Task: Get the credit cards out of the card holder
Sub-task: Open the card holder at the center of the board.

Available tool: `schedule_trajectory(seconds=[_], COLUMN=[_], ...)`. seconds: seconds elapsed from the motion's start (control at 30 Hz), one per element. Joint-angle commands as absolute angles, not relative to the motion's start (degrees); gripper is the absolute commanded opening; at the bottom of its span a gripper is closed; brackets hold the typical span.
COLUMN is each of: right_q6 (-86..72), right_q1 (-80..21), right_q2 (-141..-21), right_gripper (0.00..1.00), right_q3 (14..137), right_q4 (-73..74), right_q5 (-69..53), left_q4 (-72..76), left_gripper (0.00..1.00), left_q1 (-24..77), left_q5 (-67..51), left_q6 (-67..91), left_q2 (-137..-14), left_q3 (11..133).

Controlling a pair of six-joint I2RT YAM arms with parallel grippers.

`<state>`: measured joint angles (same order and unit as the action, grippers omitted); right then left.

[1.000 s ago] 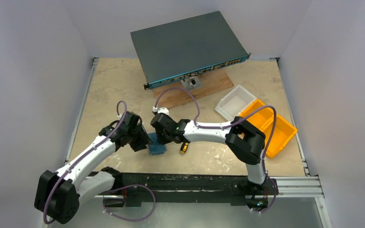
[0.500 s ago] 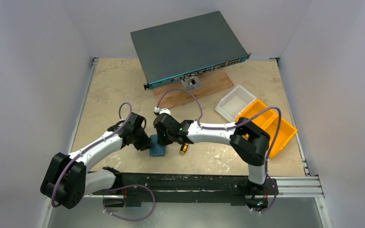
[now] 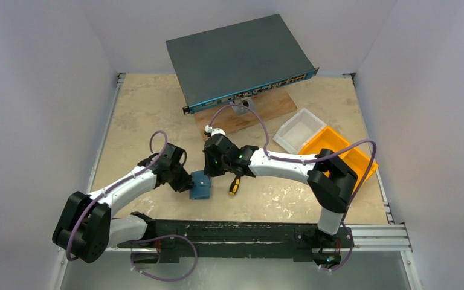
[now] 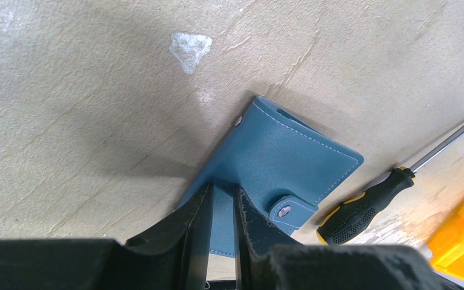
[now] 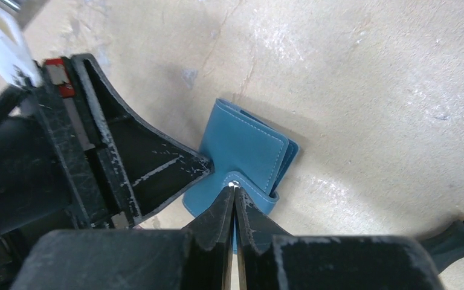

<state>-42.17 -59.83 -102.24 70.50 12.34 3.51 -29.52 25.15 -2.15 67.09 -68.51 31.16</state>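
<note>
The teal-blue card holder lies folded shut on the table, its snap strap fastened over the edge. My left gripper comes in from the left and is still part open at the holder's left edge, blue leather showing between its fingers. My right gripper is shut and holds nothing; its tip hangs just above the snap strap, which shows free in the left wrist view. No credit cards show; the holder's inside is hidden.
A black-and-yellow screwdriver lies just right of the holder. A white bin and a yellow bin stand at the right. The dark network switch rests at the back on a wooden board.
My left gripper has narrowed at the holder's edge. The right gripper has drawn back up and to the right, uncovering more of the holder.
</note>
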Motion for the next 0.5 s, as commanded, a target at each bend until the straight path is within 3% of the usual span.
schedule_trajectory(seconds=[0.0,0.13,0.47], right_q6=[-40.60,-40.35,-40.09], right_q1=[-60.82,-62.29,-63.52], right_q2=[-105.07,-107.31,-112.13], right_gripper=[0.10,0.24,0.32], right_q3=[73.61,75.78,78.58], right_q4=[14.18,15.41,17.56], right_q5=[3.89,5.41,8.89], left_q4=[-31.02,-29.59,-28.32], left_gripper=[0.18,0.14,0.04], left_q1=[25.27,25.26,25.30], left_q5=[1.67,0.31,-3.08], left_q6=[67.51,67.84,67.75], left_q2=[-69.97,-68.54,-66.65], left_q3=[29.10,28.16,28.01])
